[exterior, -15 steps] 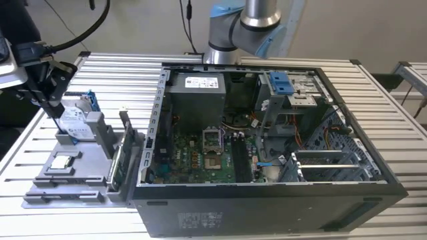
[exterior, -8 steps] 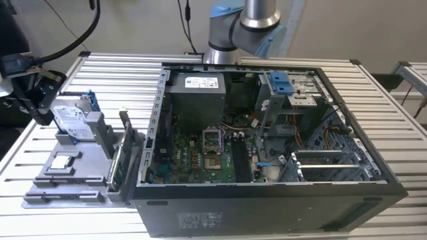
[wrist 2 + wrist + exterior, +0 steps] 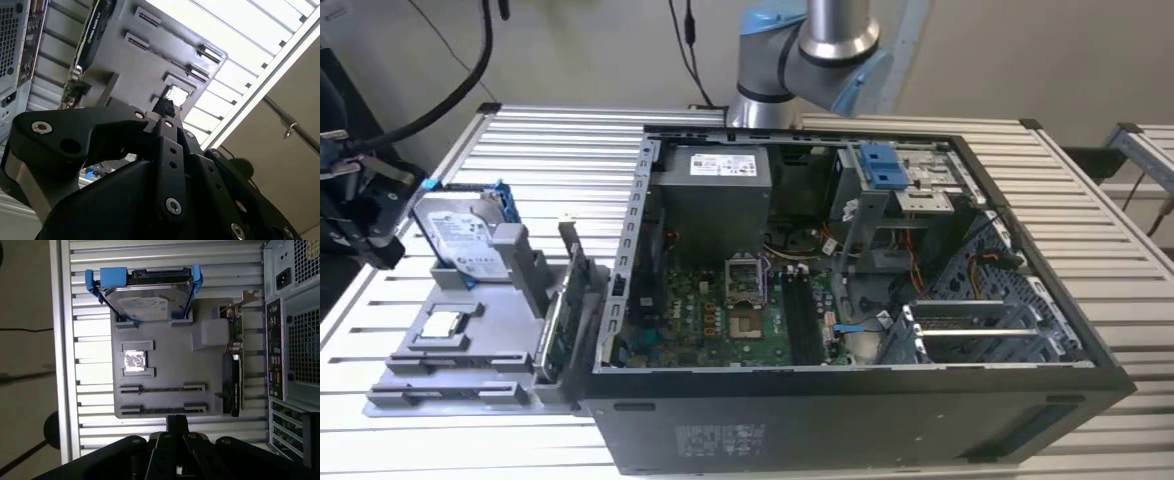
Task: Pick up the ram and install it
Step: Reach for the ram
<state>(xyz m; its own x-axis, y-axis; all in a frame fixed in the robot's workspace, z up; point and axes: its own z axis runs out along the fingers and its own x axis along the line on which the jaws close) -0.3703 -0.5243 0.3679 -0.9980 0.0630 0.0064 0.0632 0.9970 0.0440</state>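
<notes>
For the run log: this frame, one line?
gripper: near grey parts tray | tray: hard drive, processor chip, graphics card | PC case: open

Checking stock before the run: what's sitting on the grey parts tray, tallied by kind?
Hard drive in blue frame: 1
Processor chip: 1
Green circuit card: 1
Total: 3 on the grey tray; whether its two long slots hold anything is unclear.

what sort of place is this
Probably a robotics lab or test cell for computer assembly: an open black computer case lies on a slatted metal workbench, a grey parts tray beside it holds a silver hard drive in a blue frame, and a silver-and-blue robot arm stands behind.
</notes>
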